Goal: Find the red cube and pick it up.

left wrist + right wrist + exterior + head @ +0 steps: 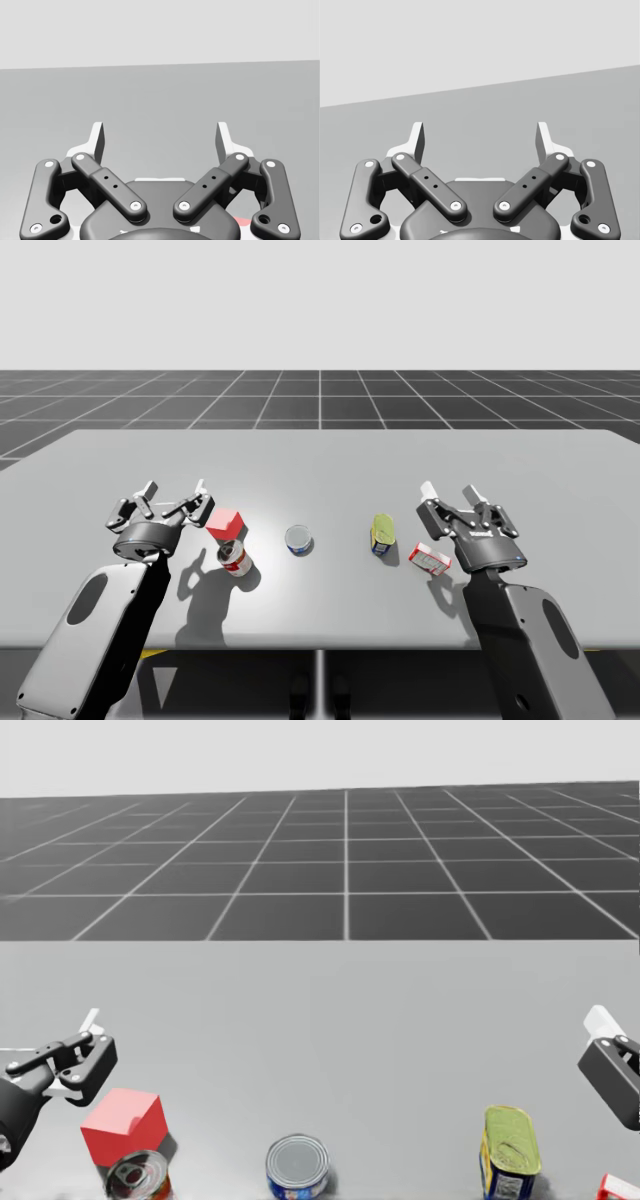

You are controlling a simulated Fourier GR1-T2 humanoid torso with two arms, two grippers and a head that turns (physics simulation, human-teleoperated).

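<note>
Table (320,460): flat, plain grey, matte, with a brighter patch around the middle near my side. Soft dark shadows lie under both arms and beside each item. Behind the table's far edge is a dark floor (320,390) with a pale grid of lines running to a level horizon, and above that a blank light-grey backdrop (320,300).

The red cube (224,524) sits on the table on my left side, upright and slightly turned. It is just beside my left gripper (175,488), on its inner side. The near fingertip looks very close to the cube's top corner, but I cannot tell if they touch. The left gripper's fingers are spread wide with bare table between them, gripping nothing.

A small round can with a red label (234,558) stands right in front of the cube, towards me; I cannot tell whether they touch. A blue can (298,539) with a silver lid stands near the table's middle. Further right a yellow-green oval tin (382,535) is up on end. A red and white box (430,558) lies just beside it, close under my right gripper (448,490).

The right gripper's fingers are also spread apart, with nothing between them. It is well apart from the cube.
</note>
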